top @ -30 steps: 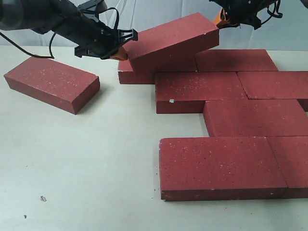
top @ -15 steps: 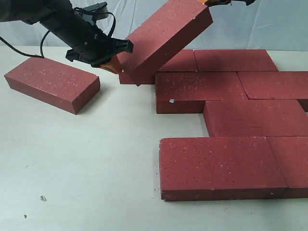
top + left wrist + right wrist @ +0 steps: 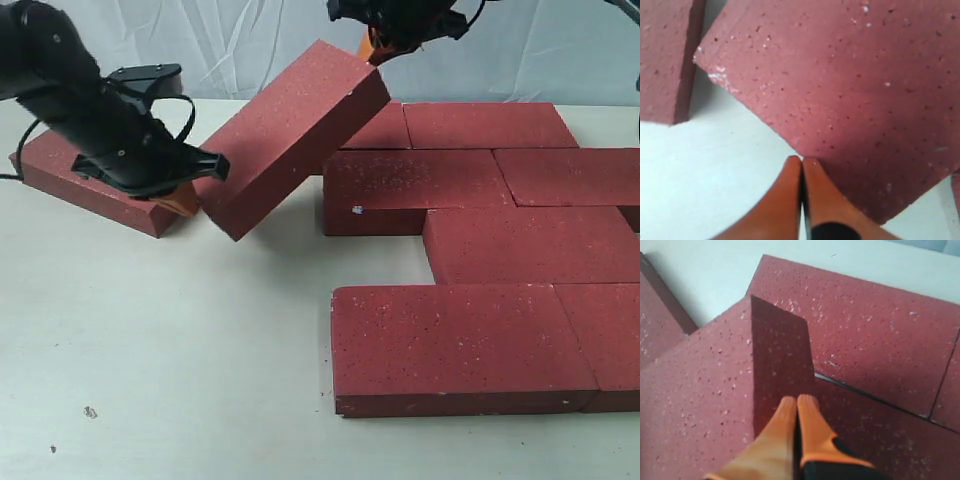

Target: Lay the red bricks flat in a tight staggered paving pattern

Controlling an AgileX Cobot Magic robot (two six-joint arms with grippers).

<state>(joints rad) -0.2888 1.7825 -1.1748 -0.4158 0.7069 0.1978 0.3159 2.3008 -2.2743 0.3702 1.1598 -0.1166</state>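
Red brick [image 3: 290, 135] tilts between left fingers [image 3: 782, 205], right fingers [image 3: 772, 440].

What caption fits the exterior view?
Shut left end effector and shut right end effector flank a tilted brick beside laid bricks.

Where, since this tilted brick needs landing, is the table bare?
Widest: the table left of the front brick. Smaller: the notch between second-row brick and front brick. Crowded: the left gripper fills the gap between lone brick and tilted brick.
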